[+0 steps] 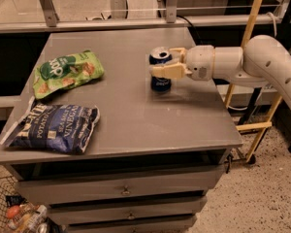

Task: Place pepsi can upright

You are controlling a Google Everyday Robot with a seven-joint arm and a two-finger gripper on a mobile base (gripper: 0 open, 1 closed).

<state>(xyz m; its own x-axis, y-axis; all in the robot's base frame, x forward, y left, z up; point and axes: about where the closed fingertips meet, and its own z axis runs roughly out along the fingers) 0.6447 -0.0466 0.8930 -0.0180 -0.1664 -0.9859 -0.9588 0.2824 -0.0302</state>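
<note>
At worktop's (131,125) right side, gripper (161,60) releases pepsi can (160,83) upright, base abt down; placing step. Next: retreat w/o tipping.

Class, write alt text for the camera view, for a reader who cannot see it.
A robot hand releases an upright pepsi can near the right edge of a grey table. A green chip bag and a dark blue chip bag lie at its left.
</note>
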